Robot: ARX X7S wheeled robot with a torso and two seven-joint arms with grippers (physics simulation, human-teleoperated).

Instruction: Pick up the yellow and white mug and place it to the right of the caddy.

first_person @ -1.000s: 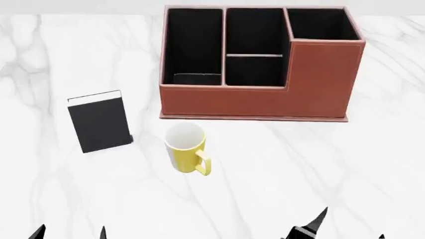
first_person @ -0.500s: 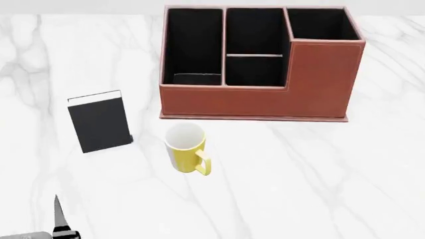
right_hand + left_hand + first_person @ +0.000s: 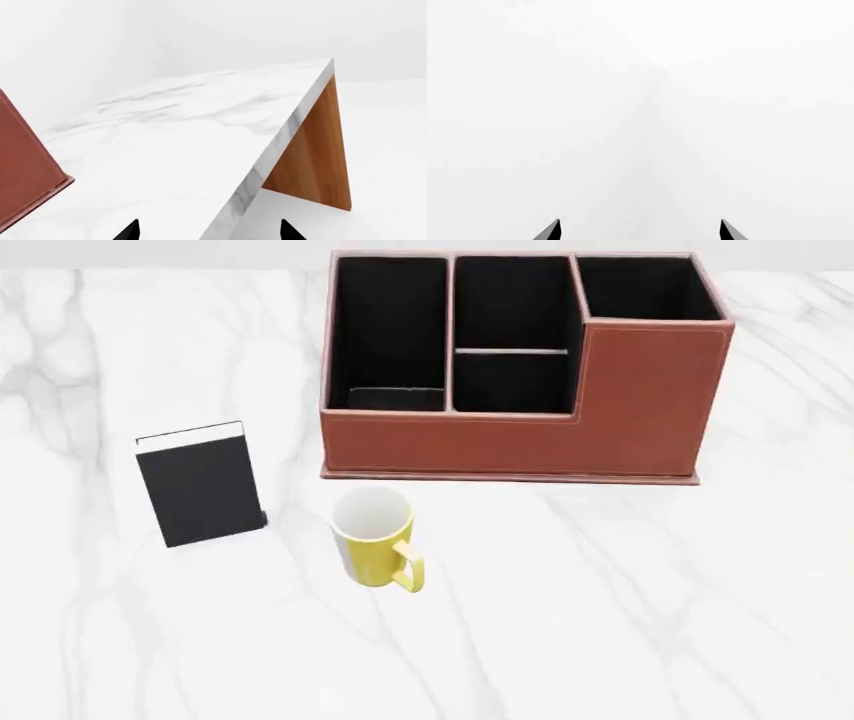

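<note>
The yellow and white mug [image 3: 374, 537] stands upright on the marble table, just in front of the caddy's left half, its handle toward the near right. The reddish-brown caddy [image 3: 534, 445] with black compartments sits at the back centre; one corner of it shows in the right wrist view [image 3: 23, 170]. Neither gripper appears in the head view. My left gripper [image 3: 640, 230] shows only two dark fingertips set wide apart against blank white, holding nothing. My right gripper [image 3: 209, 231] is open too, its tips spread over the table's edge, to the right of the caddy.
A small black book [image 3: 200, 485] with a white top edge stands upright left of the mug. The white marble table [image 3: 601, 590] ends at a right-hand edge [image 3: 280, 145] with a wooden side panel [image 3: 313, 150] below it.
Both arms have dropped out of the head view: fingertips showed along its bottom edge a second ago, only the left tip half a second ago, none now. Mug, caddy and book have not moved.
</note>
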